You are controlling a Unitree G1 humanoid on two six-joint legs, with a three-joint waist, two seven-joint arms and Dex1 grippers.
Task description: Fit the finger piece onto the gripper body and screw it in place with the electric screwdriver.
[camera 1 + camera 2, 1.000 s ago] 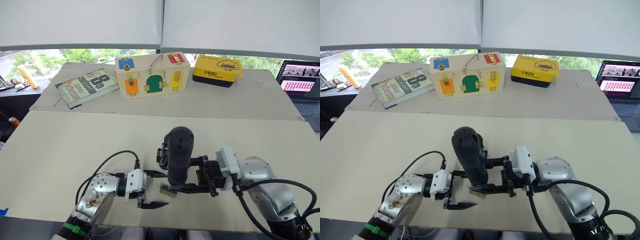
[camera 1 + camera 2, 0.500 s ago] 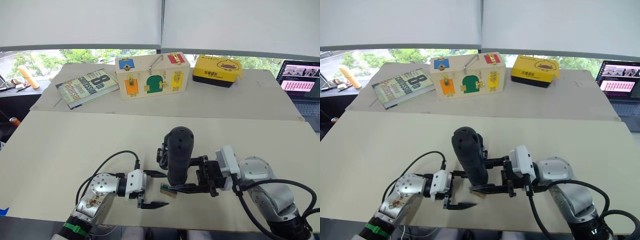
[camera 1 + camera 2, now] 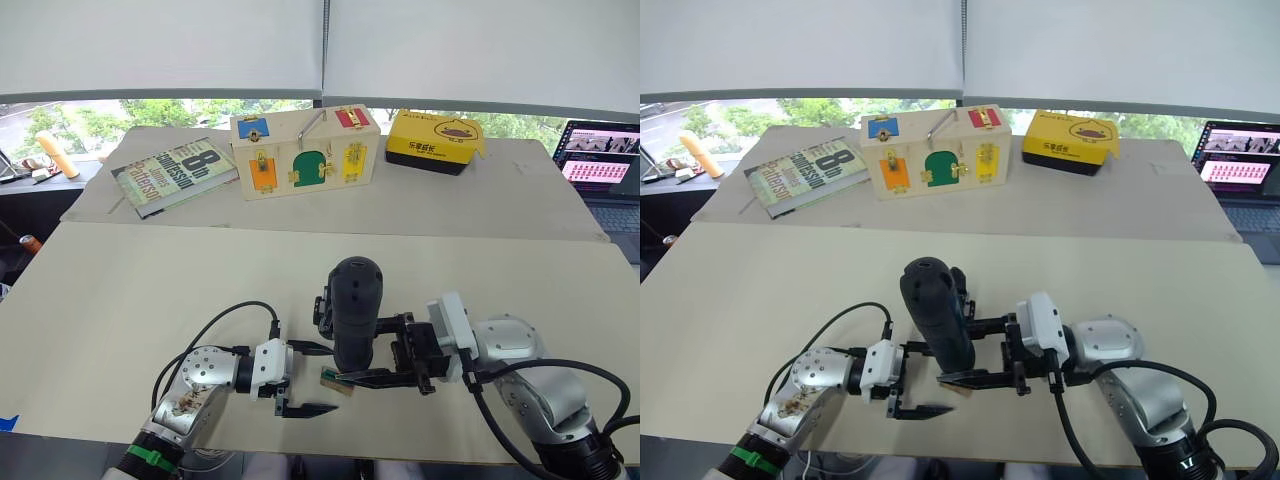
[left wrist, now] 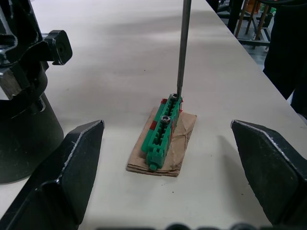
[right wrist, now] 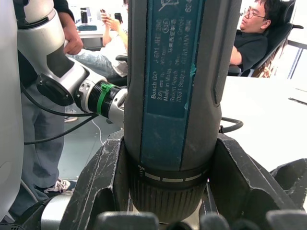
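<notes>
My right gripper is shut on the electric screwdriver, a thick dark handle held upright near the table's front edge. Its thin metal bit comes down onto a small green-and-tan piece lying flat on the table. My left gripper stands open just left of that piece, one finger on either side of it and touching nothing. The gripper body, a black blocky assembly, is just to the right of the screwdriver and is plainly visible. The finger piece is in view.
At the back of the table lie a book, a wooden box with coloured latches and a yellow box. A laptop sits at the far right. A seated person is beyond the table.
The right gripper and the screwdriver have hardly moved. The left gripper has stayed where it was, open.
</notes>
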